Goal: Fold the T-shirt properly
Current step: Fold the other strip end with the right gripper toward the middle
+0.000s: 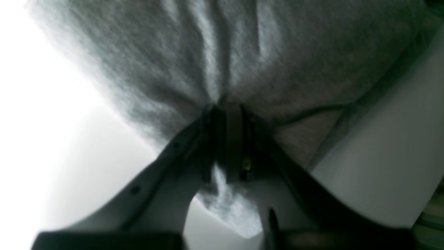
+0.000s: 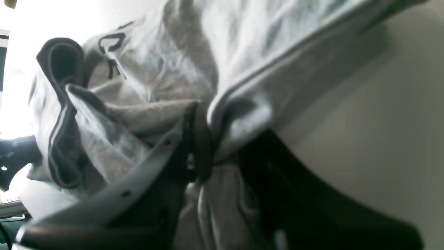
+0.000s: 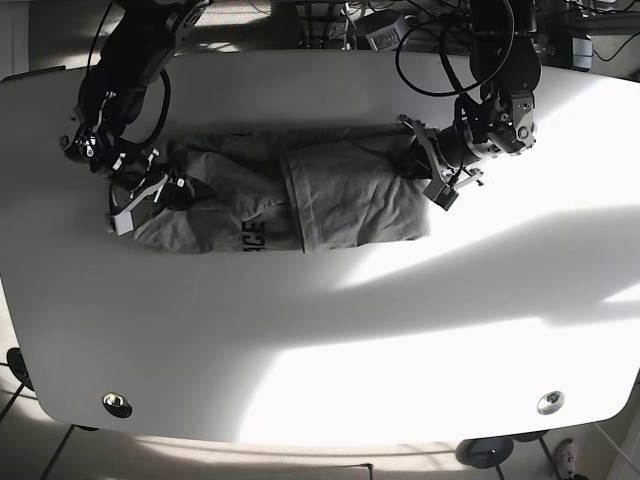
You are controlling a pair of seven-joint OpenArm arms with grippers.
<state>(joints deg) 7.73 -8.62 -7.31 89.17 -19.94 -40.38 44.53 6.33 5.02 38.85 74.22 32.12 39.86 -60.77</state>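
Observation:
The grey T-shirt [image 3: 300, 195] lies as a long band across the upper middle of the white table [image 3: 330, 330], dark lettering near its front edge. At the band's right end my left gripper [image 3: 415, 160] is shut on the T-shirt's edge; its wrist view shows grey cloth [image 1: 215, 62] pinched between the dark fingers [image 1: 208, 121], wrinkles fanning from the grip. At the left end my right gripper [image 3: 160, 185] is shut on bunched fabric with a seamed hem [image 2: 242, 86], folds piled beside the fingertips [image 2: 194, 139].
Cables and dark equipment [image 3: 380, 25] crowd the table's far edge. Hard sunlight crosses the tabletop, leaving a bright patch on the right [image 3: 560, 200]. Round fittings sit near the front corners [image 3: 116, 403].

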